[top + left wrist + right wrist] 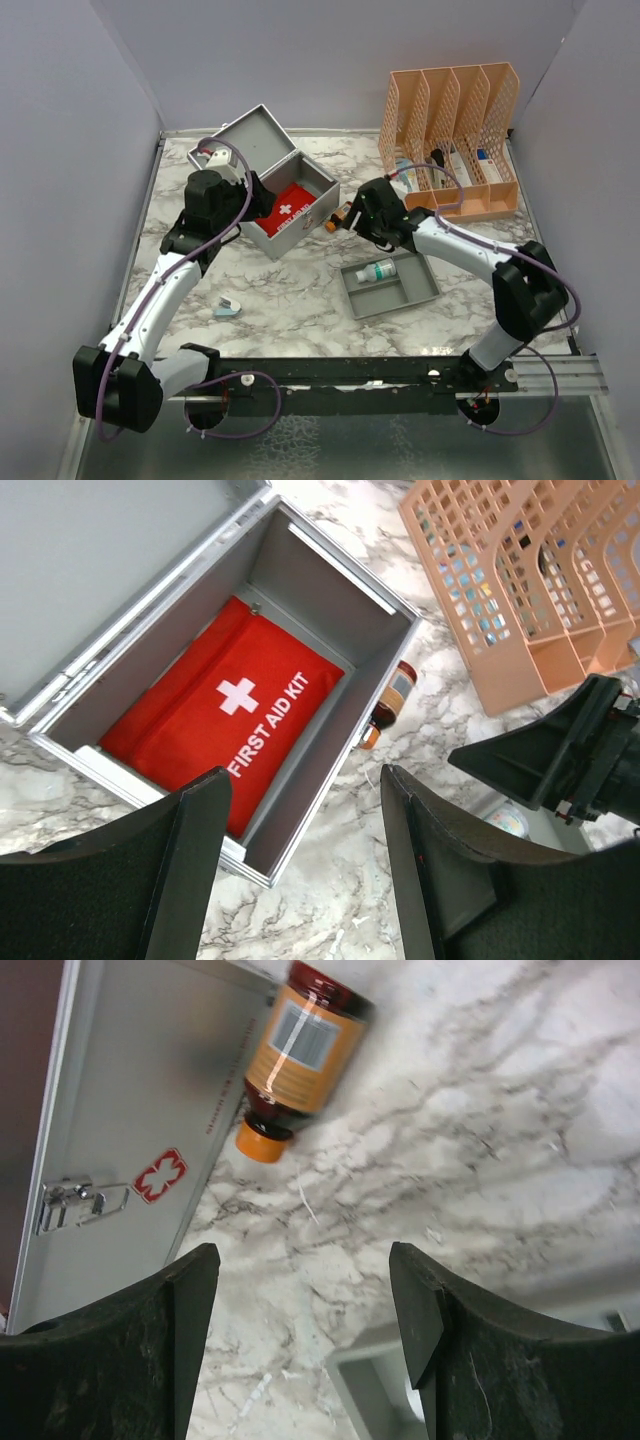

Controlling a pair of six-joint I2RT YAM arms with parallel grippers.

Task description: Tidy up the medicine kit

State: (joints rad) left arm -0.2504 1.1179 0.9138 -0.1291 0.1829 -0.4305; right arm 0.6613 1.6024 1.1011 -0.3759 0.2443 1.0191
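The medicine kit (312, 222), a boxy grey metal case, sits on the marbled tabletop (290, 290) with its hinged lid thrown back. Flat on its floor lies a red fabric pouch (225, 715) printed with a white cross. The left claw (303, 780) hovers above the kit's open mouth, its jaws wide and empty. Just outside the kit's latch wall, an amber bottle (300, 1045) with an orange cap lies on its side. The right claw (302, 1260) hangs near that bottle, spread wide and gripping nothing. To the kit's right sits a shallow grey tray (400, 295).
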